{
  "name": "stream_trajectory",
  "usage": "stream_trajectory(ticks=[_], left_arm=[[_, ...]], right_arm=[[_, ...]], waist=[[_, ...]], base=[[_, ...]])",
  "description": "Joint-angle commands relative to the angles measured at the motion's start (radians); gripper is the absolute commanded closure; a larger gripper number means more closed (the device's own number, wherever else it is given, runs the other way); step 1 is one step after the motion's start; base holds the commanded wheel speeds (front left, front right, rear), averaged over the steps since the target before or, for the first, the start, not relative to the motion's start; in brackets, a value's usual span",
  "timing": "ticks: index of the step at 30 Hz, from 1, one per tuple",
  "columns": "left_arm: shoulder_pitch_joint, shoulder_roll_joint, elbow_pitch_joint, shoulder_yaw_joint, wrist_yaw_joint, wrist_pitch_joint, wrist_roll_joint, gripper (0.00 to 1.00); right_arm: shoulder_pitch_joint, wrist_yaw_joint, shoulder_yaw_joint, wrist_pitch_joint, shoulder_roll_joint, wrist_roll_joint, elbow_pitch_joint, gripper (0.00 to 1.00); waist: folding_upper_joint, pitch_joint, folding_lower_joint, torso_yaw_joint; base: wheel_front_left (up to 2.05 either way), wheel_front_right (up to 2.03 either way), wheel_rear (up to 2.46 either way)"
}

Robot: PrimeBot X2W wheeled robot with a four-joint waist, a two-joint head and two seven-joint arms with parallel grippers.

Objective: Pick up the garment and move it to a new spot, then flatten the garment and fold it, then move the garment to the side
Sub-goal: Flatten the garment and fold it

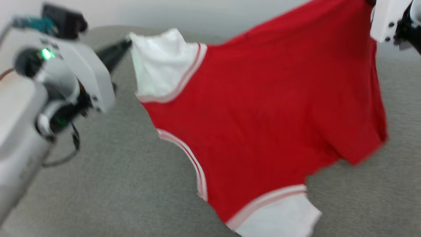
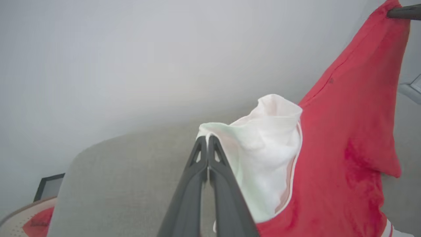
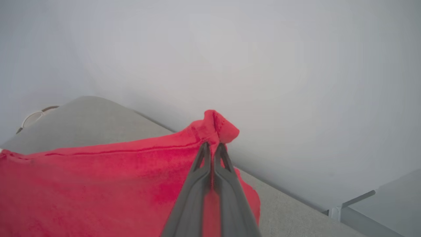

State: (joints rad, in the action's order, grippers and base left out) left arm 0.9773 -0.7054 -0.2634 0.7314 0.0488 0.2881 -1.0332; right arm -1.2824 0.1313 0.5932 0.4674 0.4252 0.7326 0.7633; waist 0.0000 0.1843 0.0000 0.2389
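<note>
The grey counter (image 1: 115, 184) spread wide below, with bare surface on both sides to take the shirt. Above it the red jersey (image 1: 263, 108) hung stretched between the two arms, off the surface along its upper edge. Whether its lowest sleeve (image 1: 283, 217) brushed the counter could not be told through the blur. Holding it by two far-apart points let its own weight pull the body open, which I judged to be preparation for laying it flat in a new spot. The side facing the head camera was plain red.

The left hand (image 2: 208, 138) was clamped tight on the cuff of the white sleeve (image 2: 263, 158), fingers pressed together with cloth bunched at their tips. The right hand (image 3: 213, 144) was likewise pinched shut on a red corner of the hem, a small fold poking out past the tips. The striped trim (image 1: 184, 79) at the shoulder seam lay smooth, so the cloth looked taut there and not twisted.
</note>
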Motion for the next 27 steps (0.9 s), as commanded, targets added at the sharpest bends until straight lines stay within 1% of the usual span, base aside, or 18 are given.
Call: stream_trajectory(ticks=[1, 4, 8, 15, 21, 27], left_arm=[[0.044, -0.011, -0.02, -0.003, 0.01, 0.013, 0.017, 1.0], [0.138, -0.011, -0.087, -0.001, 0.026, 0.046, 0.042, 1.0], [0.266, 0.006, -0.176, -0.004, 0.049, 0.051, 0.076, 1.0], [0.464, 0.057, -0.338, 0.006, 0.072, -0.01, 0.142, 1.0], [0.591, 0.102, -0.472, 0.005, 0.079, -0.06, 0.154, 1.0], [0.692, 0.131, -0.565, 0.003, 0.081, -0.112, 0.161, 1.0]], right_arm=[[-0.019, -0.001, -0.007, -0.013, -0.008, -0.015, 0.006, 1.0], [-0.054, -0.001, -0.021, -0.047, -0.03, -0.043, 0.022, 1.0], [-0.103, -0.001, -0.047, -0.112, -0.057, -0.082, 0.055, 1.0], [-0.177, -0.001, -0.089, -0.216, -0.106, -0.141, 0.126, 1.0], [-0.23, -0.001, -0.117, -0.261, -0.137, -0.167, 0.181, 1.0], [-0.28, -0.001, -0.132, -0.269, -0.162, -0.177, 0.214, 1.0]], waist=[[0.0, -0.055, 0.0, -0.061], [0.0, -0.073, 0.0, -0.091], [0.0, -0.088, 0.0, -0.125], [0.0, -0.091, 0.0, -0.167], [0.0, -0.07, 0.0, -0.197], [0.0, -0.006, 0.0, -0.221]], base=[[0.0, 0.0, 0.0], [0.0, 0.0, 0.0], [0.0, 0.0, 0.0], [0.0, 0.0, 0.0], [0.0, 0.0, 0.0], [0.0, 0.0, 0.0]])
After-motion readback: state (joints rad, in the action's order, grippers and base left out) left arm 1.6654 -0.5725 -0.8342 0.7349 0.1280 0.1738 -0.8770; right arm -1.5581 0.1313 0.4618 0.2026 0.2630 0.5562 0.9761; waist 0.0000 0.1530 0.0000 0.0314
